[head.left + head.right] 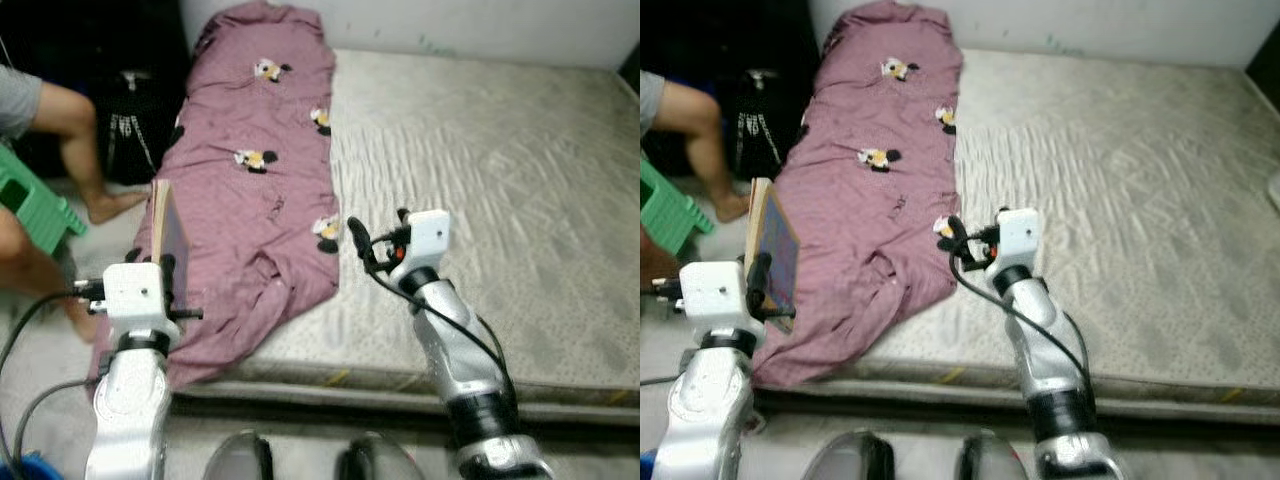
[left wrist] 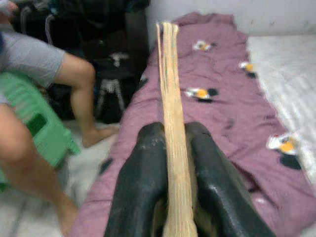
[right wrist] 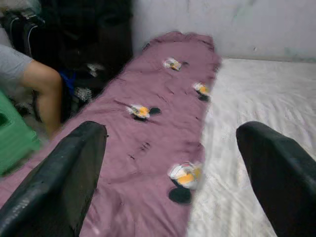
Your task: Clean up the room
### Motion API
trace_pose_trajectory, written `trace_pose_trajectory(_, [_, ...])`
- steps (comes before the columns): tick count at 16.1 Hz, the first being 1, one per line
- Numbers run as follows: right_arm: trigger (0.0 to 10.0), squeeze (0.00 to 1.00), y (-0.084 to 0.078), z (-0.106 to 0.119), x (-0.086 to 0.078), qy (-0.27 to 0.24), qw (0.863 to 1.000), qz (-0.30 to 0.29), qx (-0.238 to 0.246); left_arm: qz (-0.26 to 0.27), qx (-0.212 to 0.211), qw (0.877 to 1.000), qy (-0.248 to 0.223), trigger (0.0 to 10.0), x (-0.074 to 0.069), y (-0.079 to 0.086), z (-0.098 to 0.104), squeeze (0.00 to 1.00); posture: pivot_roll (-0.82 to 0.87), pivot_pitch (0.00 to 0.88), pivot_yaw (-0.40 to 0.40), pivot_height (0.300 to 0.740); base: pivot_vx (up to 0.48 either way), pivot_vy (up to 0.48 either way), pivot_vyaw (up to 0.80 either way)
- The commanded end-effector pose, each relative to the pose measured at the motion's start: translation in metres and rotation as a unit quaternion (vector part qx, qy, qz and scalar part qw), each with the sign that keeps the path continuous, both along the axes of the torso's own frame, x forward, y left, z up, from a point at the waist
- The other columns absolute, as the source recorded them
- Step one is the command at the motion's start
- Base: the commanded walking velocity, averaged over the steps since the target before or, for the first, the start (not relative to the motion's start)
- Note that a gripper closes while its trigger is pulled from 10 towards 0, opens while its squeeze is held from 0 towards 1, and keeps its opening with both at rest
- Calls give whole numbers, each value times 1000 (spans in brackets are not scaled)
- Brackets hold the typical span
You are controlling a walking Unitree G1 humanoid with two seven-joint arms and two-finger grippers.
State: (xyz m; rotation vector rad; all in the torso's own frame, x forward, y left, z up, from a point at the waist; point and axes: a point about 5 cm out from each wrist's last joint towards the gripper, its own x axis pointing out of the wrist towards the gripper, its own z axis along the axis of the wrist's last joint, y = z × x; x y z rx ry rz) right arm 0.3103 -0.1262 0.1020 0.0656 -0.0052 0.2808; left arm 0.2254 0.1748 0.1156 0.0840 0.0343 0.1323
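My left gripper (image 2: 174, 131) is shut on a thin flat book (image 1: 166, 228) with a tan edge and a dark cover. It holds the book upright by the mattress's left edge, over the hanging end of a mauve blanket (image 1: 250, 180) with cartoon prints. The blanket lies along the left side of the bare grey mattress (image 1: 490, 190). My right gripper (image 1: 378, 232) is open and hovers above the mattress near its front edge, just right of the blanket's border. In the right wrist view its two black fingers (image 3: 64, 173) stand wide apart with nothing between them.
A person sits at the left on a green stool (image 1: 35, 205), with a bare leg (image 1: 85, 150) close to the bed. A black bag (image 1: 135, 125) stands against the dark furniture behind. My feet (image 1: 300, 460) are at the mattress's front edge.
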Motion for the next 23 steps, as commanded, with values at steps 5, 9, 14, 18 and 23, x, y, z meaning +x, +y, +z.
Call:
trace_pose_trajectory(5, [10000,0,1,4,2,-5,1000,0,9,3,13,1000,-18,10000,1,2,7,0,18,93,-30,740,0,269,0])
trace_pose_trajectory(9, [10000,0,2,5,0,-14,1000,7,-7,1,14,1000,-21,10000,1,0,8,0,12,96,-31,740,0,0,194])
trace_pose_trajectory(14, [10000,0,1,7,3,-14,1000,5,-11,2,12,1000,-22,10000,4,0,9,0,9,113,-34,740,0,0,774])
trace_pose_trajectory(18, [10000,0,4,5,1,-12,1000,14,-10,2,7,1000,-17,10000,2,-1,7,0,13,111,-37,740,0,0,756])
trace_pose_trajectory(23, [10000,0,3,4,2,-11,1000,14,-15,1,5,1000,-15,10000,1,-1,6,0,11,111,-36,740,0,0,733])
